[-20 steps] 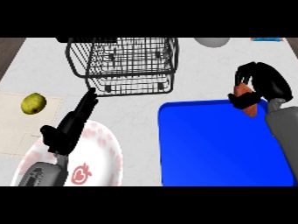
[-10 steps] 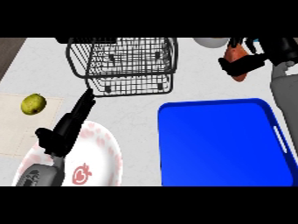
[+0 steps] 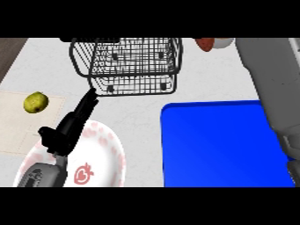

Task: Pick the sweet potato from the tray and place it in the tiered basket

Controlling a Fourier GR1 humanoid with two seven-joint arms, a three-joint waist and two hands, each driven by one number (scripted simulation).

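The reddish-orange sweet potato (image 3: 205, 43) shows only as a small piece at the far edge of the view, right of the black wire tiered basket (image 3: 129, 66) and just beside a pale round object (image 3: 224, 42) that is itself cut off. The rest of the sweet potato lies beyond the frame. The right hand is out of sight too; only its grey forearm (image 3: 279, 88) runs up the right side, so whether its fingers grasp the sweet potato cannot be told, though it probably sits where the arm ends.

The blue rectangular plastic tray (image 3: 220, 145) lies near and right on the light counter (image 3: 139, 110), its right edge hidden by the forearm. The left hand (image 3: 64, 129) is released, its straight black fingers pointing far toward the basket, over the white round plate with pink markings (image 3: 103, 151). A yellow-green round fruit (image 3: 36, 102) sits on a beige mat (image 3: 9, 127) at the left.
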